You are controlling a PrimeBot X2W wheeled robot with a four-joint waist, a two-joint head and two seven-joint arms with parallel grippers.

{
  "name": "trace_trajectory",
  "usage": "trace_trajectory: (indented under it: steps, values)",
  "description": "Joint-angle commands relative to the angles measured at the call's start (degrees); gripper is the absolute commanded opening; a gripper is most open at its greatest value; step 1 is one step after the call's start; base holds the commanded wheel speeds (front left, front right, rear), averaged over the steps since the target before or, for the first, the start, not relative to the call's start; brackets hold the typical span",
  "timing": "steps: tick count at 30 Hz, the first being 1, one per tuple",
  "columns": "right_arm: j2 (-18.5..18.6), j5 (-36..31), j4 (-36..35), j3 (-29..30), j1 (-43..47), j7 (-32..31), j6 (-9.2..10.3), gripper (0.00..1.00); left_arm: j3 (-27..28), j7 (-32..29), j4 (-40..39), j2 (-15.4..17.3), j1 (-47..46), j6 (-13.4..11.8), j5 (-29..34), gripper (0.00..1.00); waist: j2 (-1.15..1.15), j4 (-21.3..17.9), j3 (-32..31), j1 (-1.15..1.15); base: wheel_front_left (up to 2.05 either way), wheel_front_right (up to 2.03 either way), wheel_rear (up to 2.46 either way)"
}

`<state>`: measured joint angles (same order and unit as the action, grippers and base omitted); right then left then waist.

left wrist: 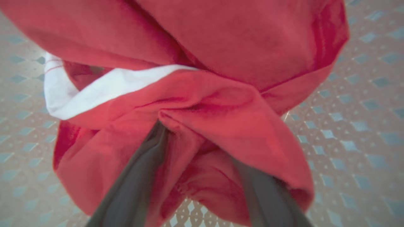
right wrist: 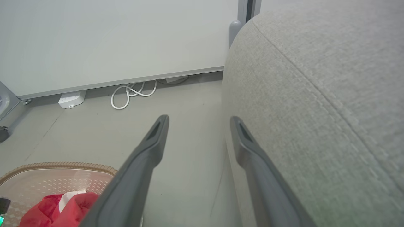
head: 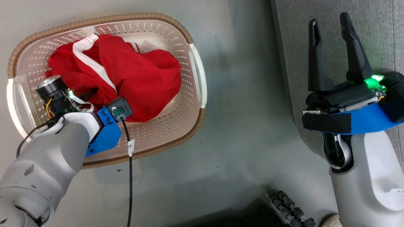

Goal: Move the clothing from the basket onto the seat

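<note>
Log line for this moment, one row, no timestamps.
left gripper: fingers buried in clothing inside basket, closure hidden | right gripper: open, empty, at seat edge | transfer: not yet done

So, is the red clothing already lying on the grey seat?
No, the clothing is heaped inside the basket, apart from the seat.

Looking like a bare test room staged as a living space, grey upholstered seat [right wrist: 315, 94] standing on a smooth grey floor [head: 240, 142], perforated basket [head: 157, 31] sitting nearby, coiled white cable [right wrist: 134, 92] and white power box [right wrist: 72, 99] lying along a plain white wall panel [right wrist: 110, 41].
</note>
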<state>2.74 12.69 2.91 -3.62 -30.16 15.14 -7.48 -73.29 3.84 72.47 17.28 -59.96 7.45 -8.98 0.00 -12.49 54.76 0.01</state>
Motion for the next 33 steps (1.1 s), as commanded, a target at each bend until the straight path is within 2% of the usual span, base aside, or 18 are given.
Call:
trace_trajectory:
  steps: [1, 2, 14, 33]
  values:
    - [0.26, 0.37, 0.28, 0.22, -0.28, 0.01, -0.03, 1.0, -0.24, -0.13, 0.26, -0.07, -0.48, 0.04, 0.48, 0.07, 0.0, -0.02, 0.14, -0.01, 0.0, 0.0, 0.0]
    - [0.26, 0.45, 0.29, 0.23, -0.19, 0.01, -0.03, 1.0, -0.24, -0.12, 0.25, -0.19, -0.42, 0.04, 0.59, 0.0, 0.0, 0.0, 0.16, -0.01, 0.0, 0.0, 0.0]
    - [0.26, -0.67, 0.68, 1.0, -0.18, 0.03, -0.03, 1.0, -0.25, 1.98, -0.02, -1.62, 0.16, 0.04, -2.07, 0.0, 0.0, 1.64, -2.01, -0.01, 0.0, 0.0, 0.0]
    - [0.34, -4.54, 2.71, 1.99, 4.0, 0.03, -0.03, 1.0, 1.41, 11.0, -1.01, -8.56, 5.15, 0.04, -11.05, 0.0, 0.0, 8.1, -15.41, -0.01, 0.0, 0.0, 0.0]
